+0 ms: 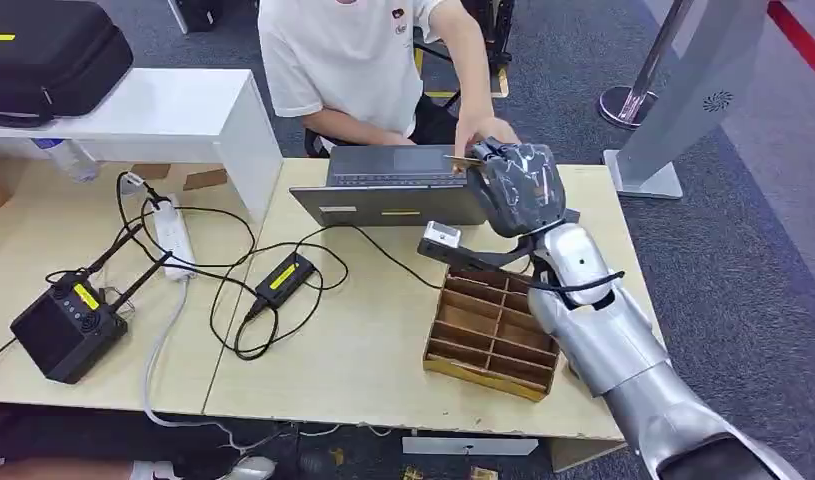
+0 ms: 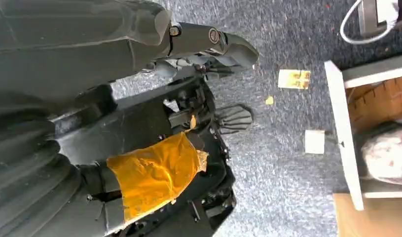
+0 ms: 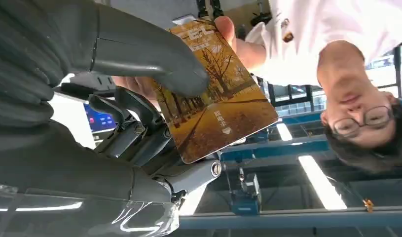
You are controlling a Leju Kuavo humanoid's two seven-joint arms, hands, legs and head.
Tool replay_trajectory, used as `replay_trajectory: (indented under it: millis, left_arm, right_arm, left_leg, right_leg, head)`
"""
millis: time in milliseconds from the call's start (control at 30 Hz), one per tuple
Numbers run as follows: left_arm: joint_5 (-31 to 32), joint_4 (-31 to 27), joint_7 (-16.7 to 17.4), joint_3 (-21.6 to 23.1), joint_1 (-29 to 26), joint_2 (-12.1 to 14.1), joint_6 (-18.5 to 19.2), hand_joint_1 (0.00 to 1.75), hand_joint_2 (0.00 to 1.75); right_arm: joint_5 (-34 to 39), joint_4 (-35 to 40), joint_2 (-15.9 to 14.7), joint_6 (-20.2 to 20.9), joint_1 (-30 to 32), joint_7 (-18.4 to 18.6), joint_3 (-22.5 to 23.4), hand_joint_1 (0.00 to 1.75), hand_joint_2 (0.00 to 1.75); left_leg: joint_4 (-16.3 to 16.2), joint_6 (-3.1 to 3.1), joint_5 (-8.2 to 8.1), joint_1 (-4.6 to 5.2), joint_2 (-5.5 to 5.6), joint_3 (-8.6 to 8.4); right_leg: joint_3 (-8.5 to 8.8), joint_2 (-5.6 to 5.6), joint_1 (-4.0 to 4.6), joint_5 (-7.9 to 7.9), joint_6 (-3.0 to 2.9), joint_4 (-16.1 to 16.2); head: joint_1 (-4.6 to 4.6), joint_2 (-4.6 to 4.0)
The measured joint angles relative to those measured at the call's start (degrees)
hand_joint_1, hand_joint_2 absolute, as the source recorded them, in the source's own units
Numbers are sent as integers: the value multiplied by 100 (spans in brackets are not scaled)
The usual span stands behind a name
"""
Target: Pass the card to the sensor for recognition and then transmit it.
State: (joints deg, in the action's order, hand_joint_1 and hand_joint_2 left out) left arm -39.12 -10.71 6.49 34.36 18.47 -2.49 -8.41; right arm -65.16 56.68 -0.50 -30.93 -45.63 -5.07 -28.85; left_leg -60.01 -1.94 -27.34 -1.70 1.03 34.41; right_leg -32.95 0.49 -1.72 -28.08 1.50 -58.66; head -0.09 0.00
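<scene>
The card (image 3: pixel 216 94), w/ an autumn-tree pic on it, is pinched by the right hand (image 1: pixel 518 185) btw the thick thumb (image 3: pixel 154 54) and the darker fingers (image 3: pixel 139 123). The hand is raised over the far edge of the table (image 1: pixel 373 350), just beside the laptop (image 1: pixel 393 185). In the head view the card (image 1: pixel 461 159) is seen only as a thin yellowish sliver at the hand's top. The same card is touched at its far end by a person's hand (image 1: pixel 480 130); the person, in a white t-shirt (image 1: pixel 333 55), is seated behind the laptop.

Left hand (image 2: pixel 203 44): seen hanging down over grey carpet, fingers loosely bent w/ nothing in them afaict, but apart or together can't really be told.

A brown divided box (image 1: pixel 493 330) is sat on the table right under the right forearm, w/ a small white-topped gadget (image 1: pixel 441 238) on a dark bracket just beside it. Over on the left side of the table are placed a black box w/ a yellow label (image 1: pixel 63 325), a white power strip (image 1: pixel 173 238) and a black adapter (image 1: pixel 285 277), all tangled in cables.
</scene>
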Motion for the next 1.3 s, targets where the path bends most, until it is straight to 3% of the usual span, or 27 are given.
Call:
replay_trajectory:
  millis: [33,400,967,1133,1300]
  left_arm:
    - [4,0,4,0,-1,-15,4,0,175]
    - [44,0,17,0,3,-42,168,0,175]
    - [0,0,39,0,5,-42,101,0,175]
    - [-107,0,-90,-24,-31,-29,66,0,175]
    - [-251,0,-302,-184,-110,17,61,0,175]
  right_arm:
    - [-2,-17,30,0,-18,4,-28,0,175]
    - [2,-142,120,-11,-30,7,-221,0,175]
    - [194,-138,105,-94,52,-59,-343,0,175]
    - [433,361,-125,-343,498,-254,-304,0,175]
    - [409,1546,-514,-531,1274,-337,-190,0,175]
  left_leg:
    - [0,0,0,0,-3,1]
    - [-1,0,-1,-1,-7,16]
    - [-2,0,-1,-2,-7,15]
    - [-2,0,-2,-2,-12,17]
    - [0,1,-6,-1,-9,19]
  right_leg:
    - [0,4,0,0,0,1]
    - [-21,12,1,2,2,5]
    - [-25,12,1,3,2,6]
    - [-26,18,1,2,2,7]
    - [-28,14,1,0,2,9]
  head:
    - [2,0]
    - [0,0]
    - [0,0]
    - [0,0]
    - [0,0]
